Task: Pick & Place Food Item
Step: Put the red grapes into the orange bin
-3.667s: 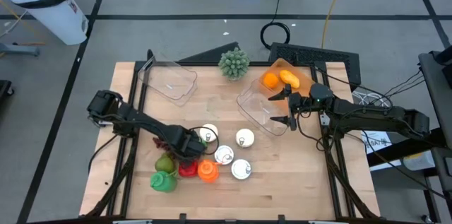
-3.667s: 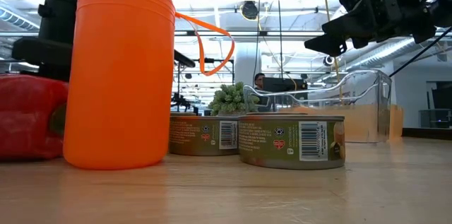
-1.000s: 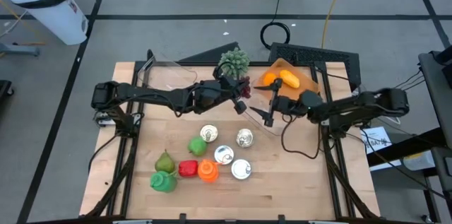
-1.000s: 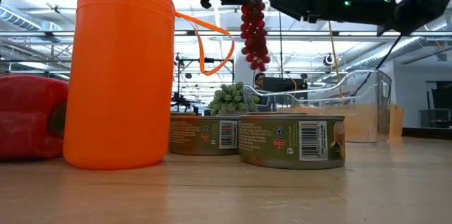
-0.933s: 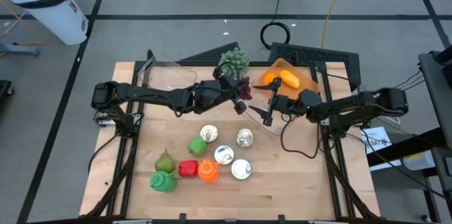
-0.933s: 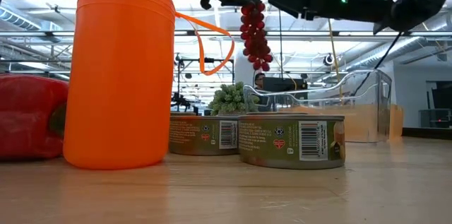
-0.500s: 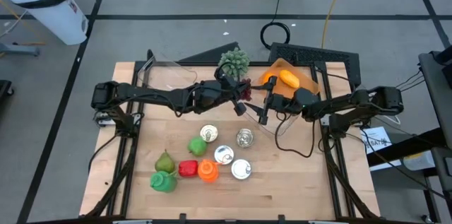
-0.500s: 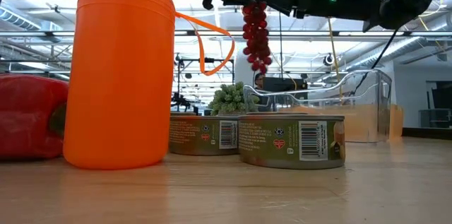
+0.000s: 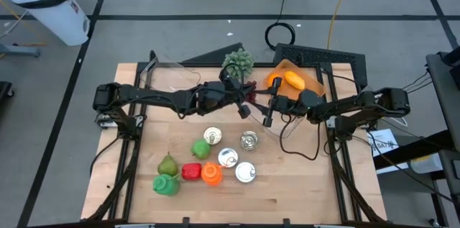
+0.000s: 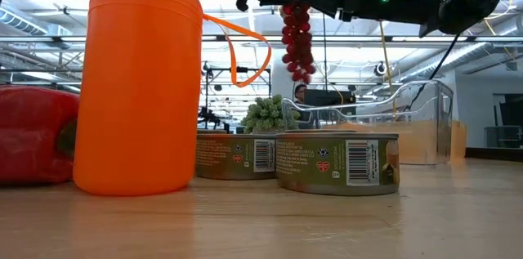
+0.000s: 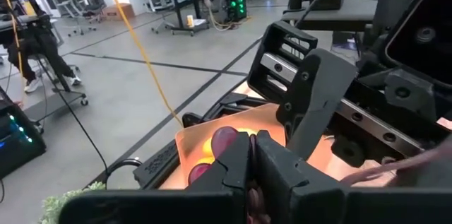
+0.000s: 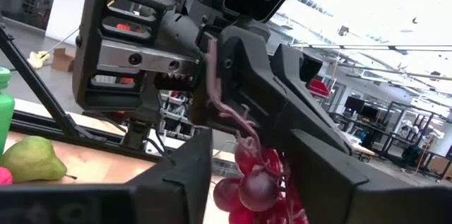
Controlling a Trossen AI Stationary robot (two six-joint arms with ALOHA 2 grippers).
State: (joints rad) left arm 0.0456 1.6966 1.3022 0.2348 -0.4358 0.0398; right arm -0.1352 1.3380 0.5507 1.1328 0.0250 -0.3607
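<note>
A bunch of dark red grapes [image 10: 298, 38] hangs in the air over the middle of the table, below my left gripper [image 9: 242, 103]. That gripper is shut on the bunch's top. The bunch also shows in the right wrist view [image 12: 251, 181] and the left wrist view [image 11: 224, 141]. My right gripper [image 9: 267, 113] is open just right of the bunch. Its two fingers [image 12: 185, 174] stand on either side of the bunch's upper part; I cannot tell whether they touch it. My left gripper pinches the pale stem at the top of the bunch [image 12: 212, 83] between its two shut fingers. The fingers come from the table's left, slanting down. The bunch hangs straight below them, lifted clear of the table and the cans.
Several cans [image 9: 249, 140], a green apple [image 9: 200, 149], a pear [image 9: 167, 165], a red pepper [image 9: 190, 172], an orange bottle [image 9: 211, 175] and a green bottle [image 9: 165, 185] lie at the near middle. A clear tub [image 9: 171, 80], a green plant [image 9: 238, 62] and an orange tray with an orange and a long yellow fruit stand at the far side.
My right gripper has moved toward the table's left, up to the hanging grapes, and its open fingers now stand around the bunch's top. My left gripper has risen and moved to the middle of the table with the grapes hanging below it.
</note>
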